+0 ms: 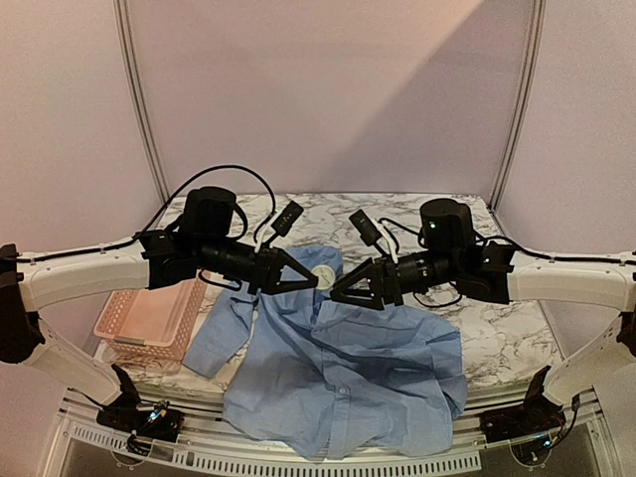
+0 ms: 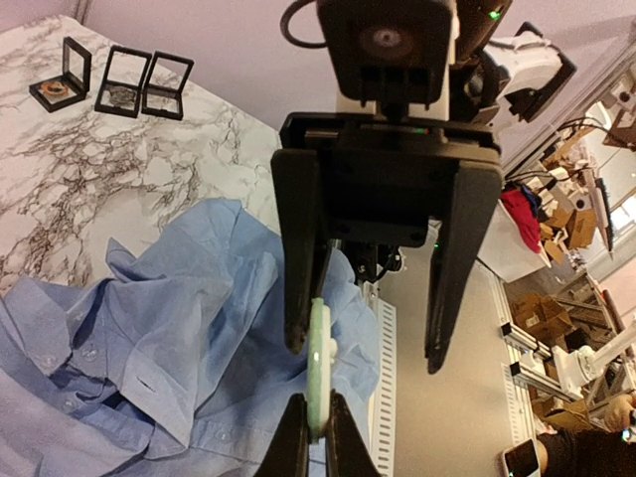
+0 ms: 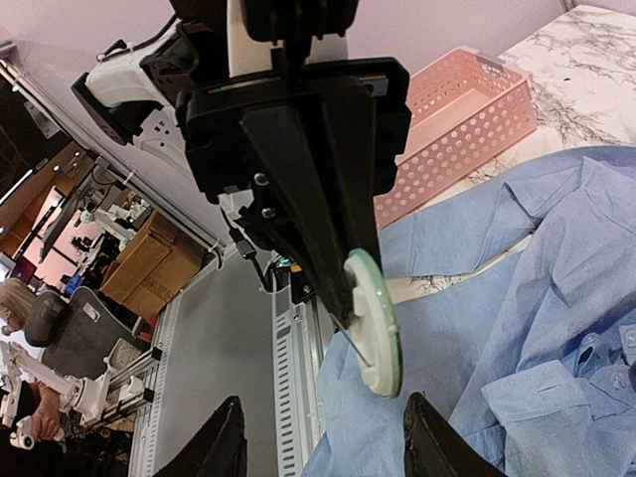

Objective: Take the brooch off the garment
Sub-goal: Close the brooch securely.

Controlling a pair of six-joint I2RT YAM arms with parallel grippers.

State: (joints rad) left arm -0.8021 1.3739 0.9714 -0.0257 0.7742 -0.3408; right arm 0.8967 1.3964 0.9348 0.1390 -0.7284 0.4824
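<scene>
at the far left a pink basket (image 1: 149,323) is seen on the marble table (image 1: 497,328), just beside a sleeve of the garment (image 1: 348,378), which is spread wrinkled across the near middle. the left gripper (image 1: 310,279) is held above the collar area and is closed on the brooch (image 1: 326,279), a small pale round disc with a green rim; the disc is pinched across its flat faces at the lower edge. the brooch is carried in the air and appears clear of the cloth, though this is judged, not certain. a thin pin may be glimpsed behind it. to the right, the right gripper (image 1: 340,291) is faced toward the disc with its jaws spread wide and nothing between them. the brooch is judged light, rigid and smooth, so slipping is possible; the faces are best pinched, with the pin left untouched. the cloth is soft and would drag.
</scene>
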